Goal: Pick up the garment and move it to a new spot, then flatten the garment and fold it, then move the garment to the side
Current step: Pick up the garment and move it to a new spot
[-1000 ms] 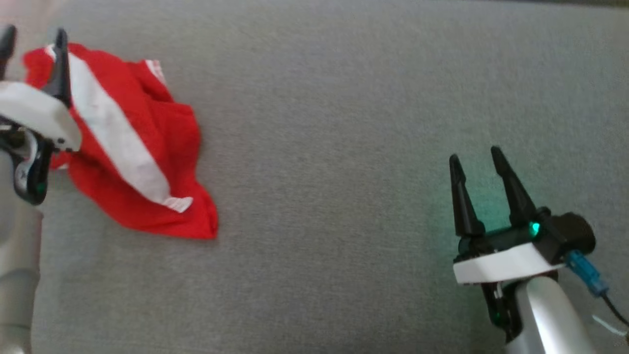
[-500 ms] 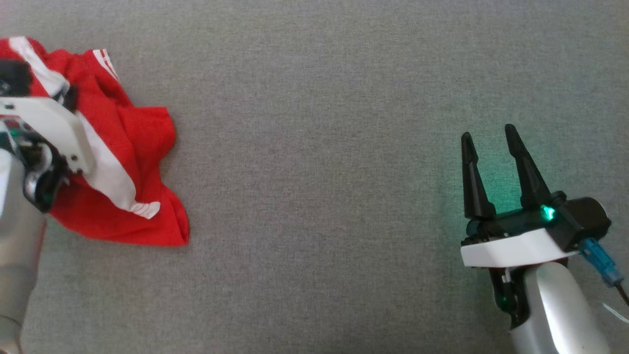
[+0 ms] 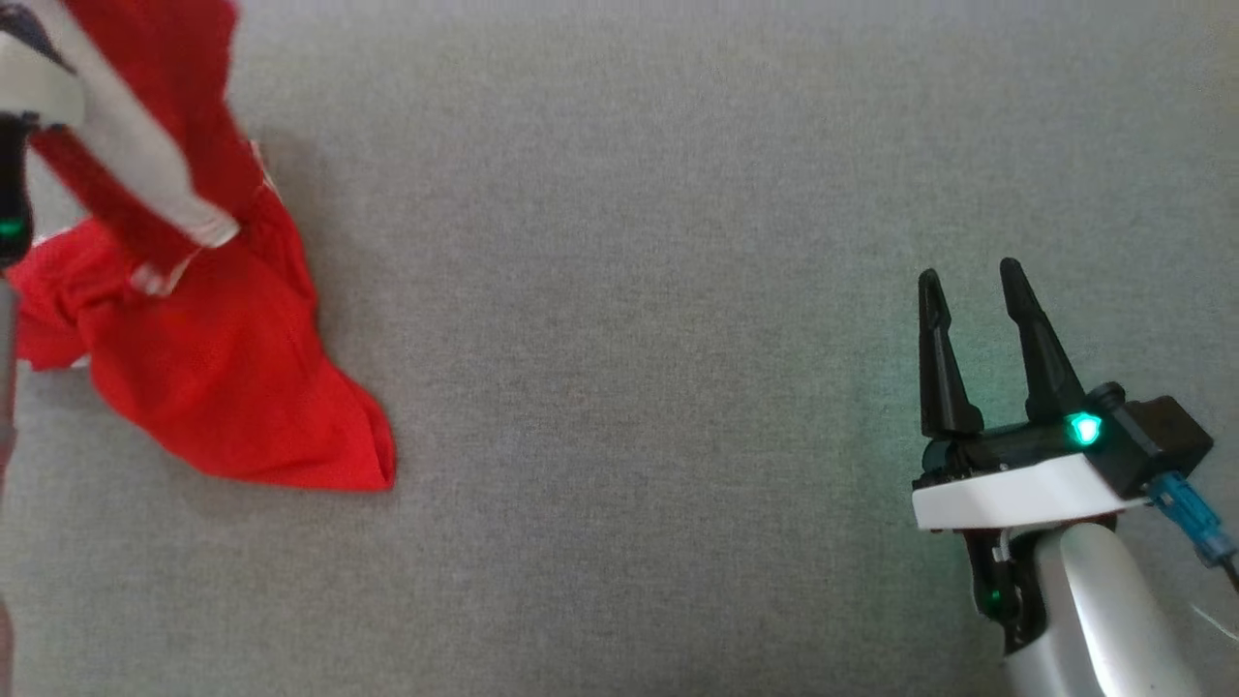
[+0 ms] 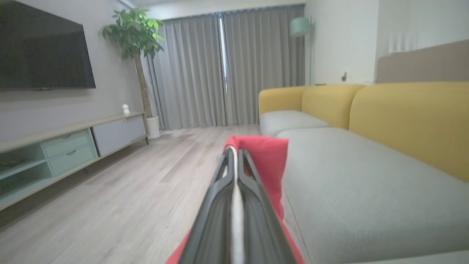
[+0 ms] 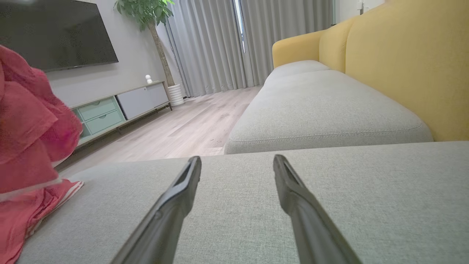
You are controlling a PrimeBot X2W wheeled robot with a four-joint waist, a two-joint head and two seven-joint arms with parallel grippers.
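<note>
The garment (image 3: 223, 387) is red with a broad white stripe and lies at the left of the grey sofa seat (image 3: 629, 290). Its upper part is pulled up off the cushion, while the lower part still rests there in a crumpled point. In the left wrist view my left gripper (image 4: 234, 154) is shut on the garment (image 4: 267, 154), with the white stripe pinched between its fingers. The left arm's pale housing (image 3: 34, 73) shows at the top left corner. My right gripper (image 3: 971, 271) hovers open and empty at the lower right, far from the garment (image 5: 29, 121). The right gripper (image 5: 237, 159) points along the seat.
The sofa's yellow backrest (image 5: 403, 55) runs along one side. Beyond the seat's edge is a wooden floor (image 4: 128, 190), with a low TV cabinet (image 4: 55, 146) and a potted plant (image 4: 135, 33) by the wall. The seat between the two grippers is bare grey fabric.
My left gripper closed on the garment's top edge and rose, lifting the upper part off the cushion. The head camera shifted a little. The right gripper stayed open in place.
</note>
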